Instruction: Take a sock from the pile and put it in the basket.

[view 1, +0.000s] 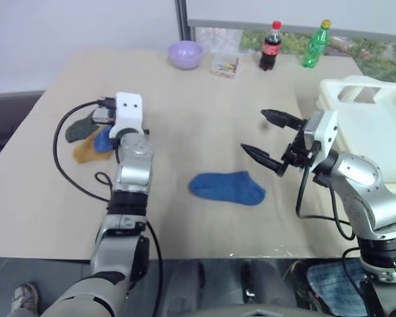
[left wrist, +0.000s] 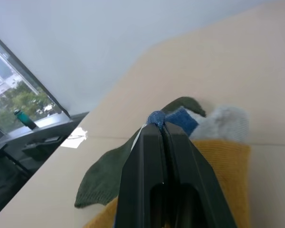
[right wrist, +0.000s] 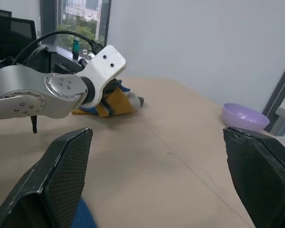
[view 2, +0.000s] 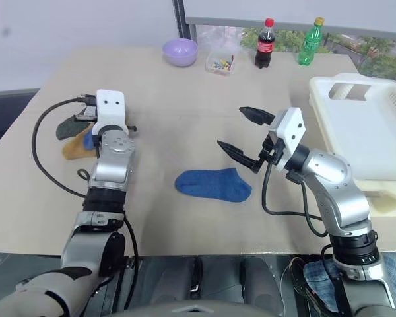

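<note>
The pile lies at the counter's left side, and the left claw sits in it, pressed together with a bit of blue sock pinched at its tips. This looks like the picking step: the next move calls for opening the claw to let that sock go on the pile, then closing the claw again. The right claw hovers spread wide and empty above another blue sock lying mid-counter, well apart from the pile.
</note>
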`<state>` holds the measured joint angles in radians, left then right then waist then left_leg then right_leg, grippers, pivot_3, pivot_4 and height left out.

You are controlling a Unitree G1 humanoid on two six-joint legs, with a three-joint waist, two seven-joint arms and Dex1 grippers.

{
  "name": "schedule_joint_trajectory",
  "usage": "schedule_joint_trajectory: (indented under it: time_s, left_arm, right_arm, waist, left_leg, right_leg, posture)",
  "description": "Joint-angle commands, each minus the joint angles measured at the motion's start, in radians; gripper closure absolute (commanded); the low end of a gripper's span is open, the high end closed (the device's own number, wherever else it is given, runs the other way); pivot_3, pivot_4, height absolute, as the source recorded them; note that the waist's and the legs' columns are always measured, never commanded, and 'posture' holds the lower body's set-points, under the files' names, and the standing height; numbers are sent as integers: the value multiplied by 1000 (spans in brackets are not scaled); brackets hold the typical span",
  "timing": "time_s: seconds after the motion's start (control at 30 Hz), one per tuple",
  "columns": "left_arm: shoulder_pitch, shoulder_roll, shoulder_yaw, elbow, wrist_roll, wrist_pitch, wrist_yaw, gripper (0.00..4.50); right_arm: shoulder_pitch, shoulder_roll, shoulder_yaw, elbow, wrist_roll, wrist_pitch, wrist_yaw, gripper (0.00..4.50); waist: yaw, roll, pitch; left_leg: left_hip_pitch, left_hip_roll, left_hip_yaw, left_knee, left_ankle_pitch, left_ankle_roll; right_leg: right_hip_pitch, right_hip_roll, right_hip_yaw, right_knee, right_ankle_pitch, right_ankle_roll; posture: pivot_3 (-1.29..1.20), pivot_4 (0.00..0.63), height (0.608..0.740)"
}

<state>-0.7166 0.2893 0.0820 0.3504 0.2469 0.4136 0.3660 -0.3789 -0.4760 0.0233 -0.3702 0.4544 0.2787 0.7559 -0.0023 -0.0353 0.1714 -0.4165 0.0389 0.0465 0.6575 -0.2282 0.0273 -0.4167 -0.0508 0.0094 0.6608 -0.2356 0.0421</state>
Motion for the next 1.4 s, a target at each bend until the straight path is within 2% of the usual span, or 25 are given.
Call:
schedule_joint_trajectory:
  time_s: [0.03, 0.27, 0.3, 0.33, 0.43, 0.63, 0.8, 0.9, 1.27, 1.4]
  left_arm:
    - [-13, -31, -19, -45, -32, -41, -60, 4467]
    - [-9, -51, 5, 23, -63, -75, -87, 4467]
    - [-11, -51, 5, 36, -59, -74, -81, 3894]
    - [-15, -52, 4, 50, -55, -76, -73, 3797]
    - [-26, -54, -4, 76, -23, -70, -21, 2505]
    - [10, -42, -22, 29, 2, -56, -25, 2505]
    - [113, 41, -87, -127, 42, -114, -151, 2505]
    - [150, 47, -82, -169, 45, -89, -164, 2505]
    - [127, 15, -43, -121, 28, -41, -146, 2505]
    - [113, 6, -29, -97, 11, -56, -154, 3653]
  right_arm:
    - [-1, -10, -22, -27, 0, -12, -3, 0]
    - [3, -9, -19, -28, -8, -13, -4, 0]
    - [3, -9, -19, -27, -9, -14, -4, 0]
    - [3, -9, -20, -25, -10, -15, -3, 0]
    - [8, -10, -21, -29, -11, -14, -4, 0]
    - [17, -12, -22, -35, -15, -12, -7, 0]
    - [26, -14, -20, -39, -17, -10, -10, 0]
    - [27, -12, -14, -35, -19, -13, -9, 0]
    - [15, -2, -4, -15, -29, -26, 2, 0]
    - [14, -1, -6, -16, -35, -26, 0, 0]
  waist:
    - [3, 0, 0]
    - [4, 0, 0]
    - [4, 0, 0]
    - [4, 0, 0]
    - [5, 0, 0]
    - [4, 0, 0]
    - [-5, 0, 0]
    - [-4, 0, 0]
    - [-1, 0, 0]
    - [-1, 0, 0]
  left_leg:
    - [0, 0, 0, 0, 0, 0]
    - [0, 0, 1, 0, 0, 0]
    - [0, 0, 0, 0, 0, 0]
    - [0, 0, 0, 0, 0, 0]
    - [0, 0, 0, 0, 0, 0]
    - [0, 0, 0, 0, 0, 0]
    - [0, 0, 0, 0, 0, 0]
    - [0, 1, 0, 0, 0, 0]
    - [0, 0, 0, 1, 0, 0]
    - [0, 0, 0, 1, 0, 0]
  right_leg:
    - [0, 0, 0, 0, 0, 0]
    - [0, 1, 0, 0, 0, 0]
    - [0, 1, 0, 0, 0, 0]
    - [0, 1, 0, 0, 0, 0]
    - [0, 0, 0, 0, 0, 0]
    - [0, 0, 0, 0, 0, 0]
    - [0, 0, 0, 0, 0, 0]
    - [0, 0, 0, 1, 0, 0]
    - [0, 0, 0, 1, 0, 0]
    - [0, 0, 0, 1, 0, 0]
  posture:
    - [0, 150, 740]
    - [0, 150, 740]
    - [0, 150, 740]
    - [0, 150, 740]
    - [0, 150, 740]
    - [0, 150, 740]
    - [0, 150, 740]
    - [0, 150, 740]
    - [0, 150, 740]
    - [0, 150, 740]
